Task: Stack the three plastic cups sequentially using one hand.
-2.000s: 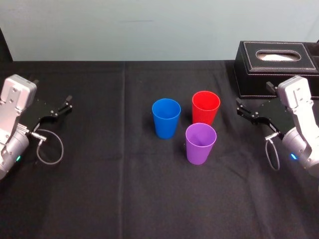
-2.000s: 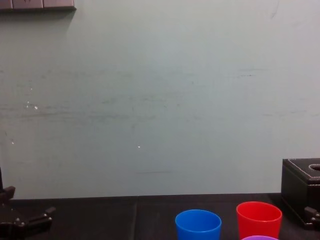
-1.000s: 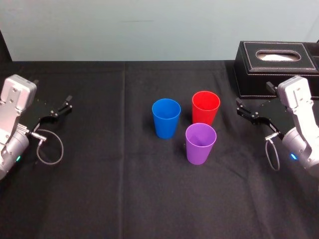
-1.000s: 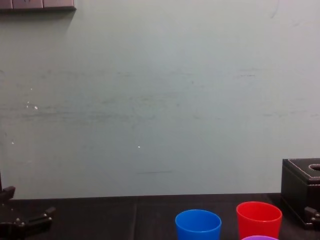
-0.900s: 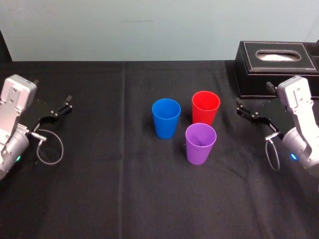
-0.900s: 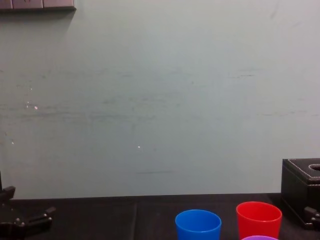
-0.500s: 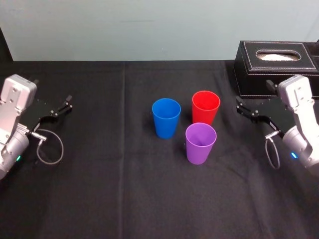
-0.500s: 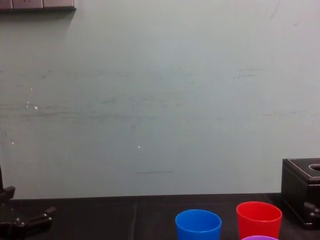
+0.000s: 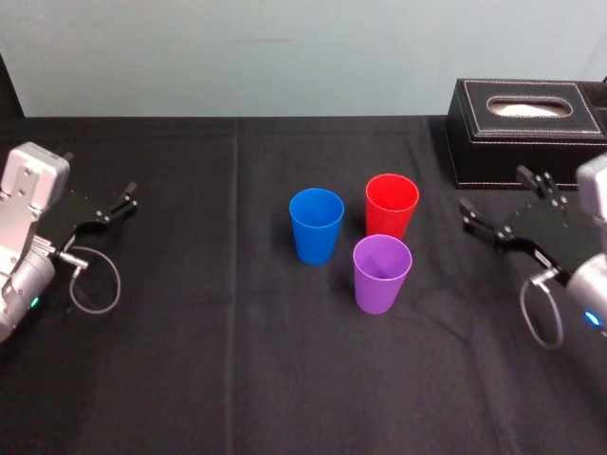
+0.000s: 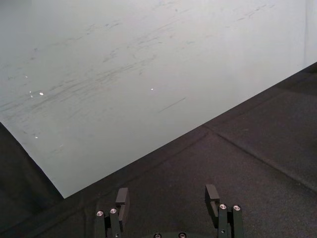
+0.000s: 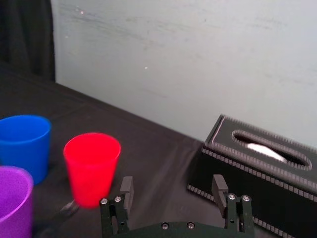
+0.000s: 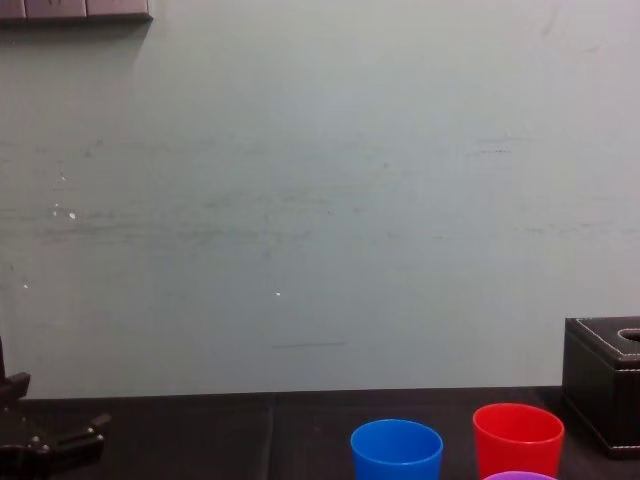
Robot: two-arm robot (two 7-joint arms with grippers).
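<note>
Three plastic cups stand upright and apart mid-table: a blue cup (image 9: 316,225) on the left, a red cup (image 9: 391,205) to its right, and a purple cup (image 9: 382,273) nearest me. The right wrist view shows the blue cup (image 11: 23,146), the red cup (image 11: 91,167) and the purple cup (image 11: 12,203) ahead of my right gripper (image 11: 172,186). That right gripper (image 9: 493,190) hangs open and empty to the right of the cups, well clear of them. My left gripper (image 9: 101,175) sits open and empty at the far left, also seen as the left gripper (image 10: 167,191) over bare cloth.
A black stitched tissue box (image 9: 526,133) stands at the back right, just behind the right gripper. A black cloth (image 9: 237,379) covers the table, with a pale wall (image 12: 320,200) behind. Cables loop beside each wrist.
My right gripper has shifted to the right and slightly nearer me, away from the cups, still open. The cups and the left arm have not moved.
</note>
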